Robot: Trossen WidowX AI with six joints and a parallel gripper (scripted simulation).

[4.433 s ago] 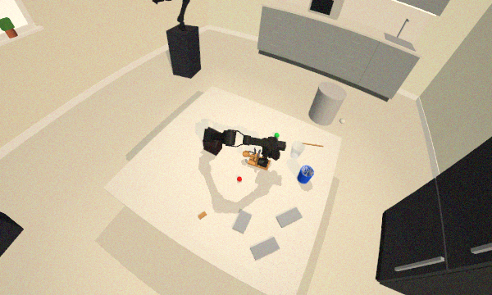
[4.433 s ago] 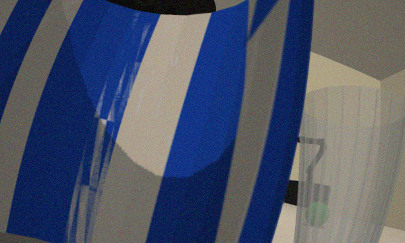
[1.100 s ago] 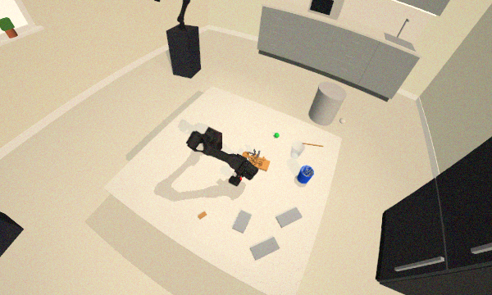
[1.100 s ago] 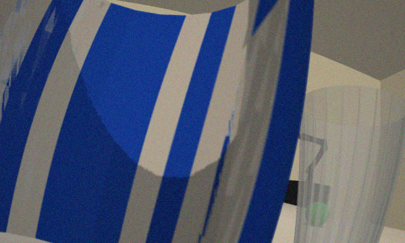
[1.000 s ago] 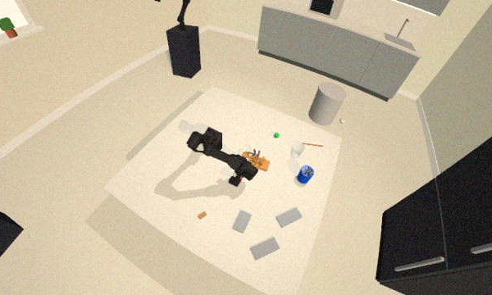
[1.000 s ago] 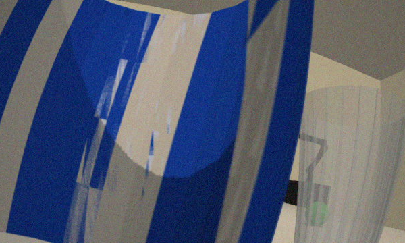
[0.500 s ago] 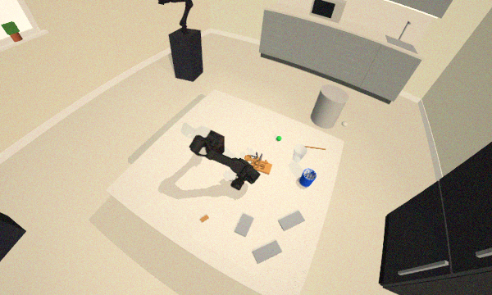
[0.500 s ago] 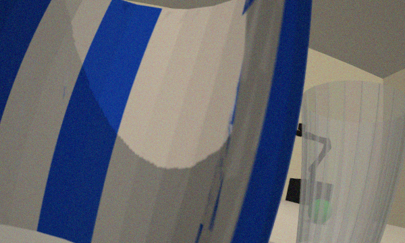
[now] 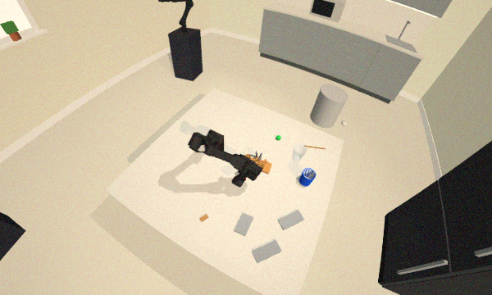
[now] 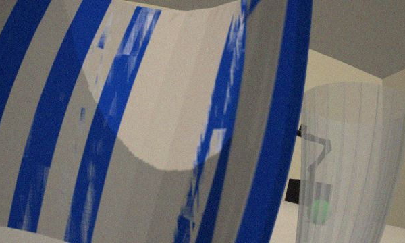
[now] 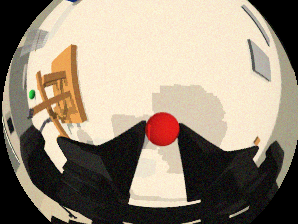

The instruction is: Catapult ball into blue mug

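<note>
The red ball (image 11: 162, 129) sits between the two black fingertips of my gripper (image 11: 161, 125) in the wrist view. The gripper is shut on it, over the pale table, beside the catapult; how high is hard to tell. The orange wooden catapult (image 9: 266, 165) (image 11: 76, 90) stands left of the gripper in the wrist view. In the top view the arm partly hides it. The blue mug (image 9: 307, 177) stands upright to the right of the catapult. Its blue and white stripes also fill much of the exterior view, where the mug (image 10: 121, 88) is very close.
A green ball (image 9: 278, 138) (image 11: 32, 94) lies behind the catapult. A clear cup (image 9: 299, 151) (image 10: 354, 152) stands near the mug, beside a brown stick (image 9: 315, 147). Grey blocks (image 9: 243, 224) (image 9: 291, 220) (image 9: 266, 251) and a small orange block (image 9: 203, 218) lie toward the front.
</note>
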